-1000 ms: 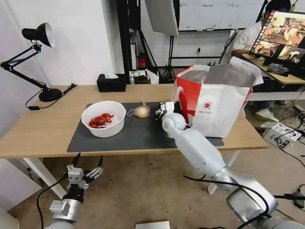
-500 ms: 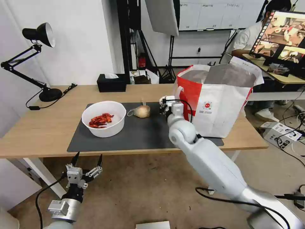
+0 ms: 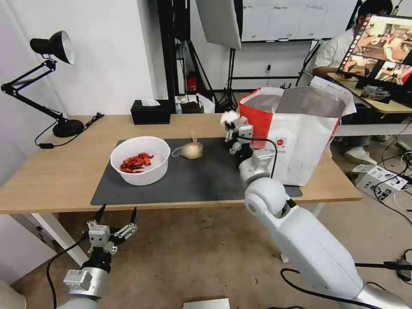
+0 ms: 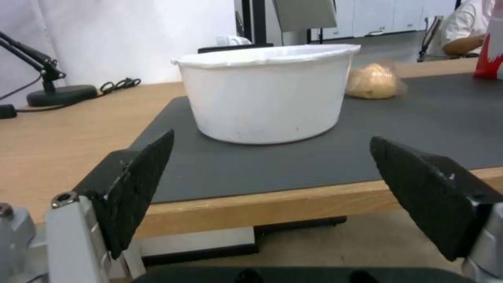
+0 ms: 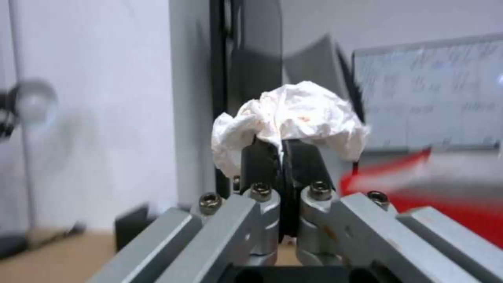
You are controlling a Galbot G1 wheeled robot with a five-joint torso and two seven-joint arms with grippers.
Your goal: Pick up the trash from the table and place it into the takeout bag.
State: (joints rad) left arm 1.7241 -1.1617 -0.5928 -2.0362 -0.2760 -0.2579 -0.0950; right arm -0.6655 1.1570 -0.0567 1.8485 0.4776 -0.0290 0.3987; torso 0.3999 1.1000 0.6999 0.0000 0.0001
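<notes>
We note the left claw (image 3: 112, 219) parked below the counter's near edge, fingers spread, holding nothing. On the dark mat (image 3: 180, 180) toward the counter's (image 3: 51, 180) left half sits the white bowl (image 3: 140, 159) with red shells (image 3: 136, 160) in it; it looks rigid and we judge the rim the place to take it. Just beside it, toward the mat's far edge, lies the knotted clear bag (image 3: 189, 150) with a pale lump: soft and slippery, best taken by the knot. The right claw (image 3: 230, 121) is raised beside the takeout bag (image 3: 296, 137), pinching the crumpled tissue (image 5: 288, 118), which is light and compressible. The takeout bag stands open at the counter's right end, contents not visible.
</notes>
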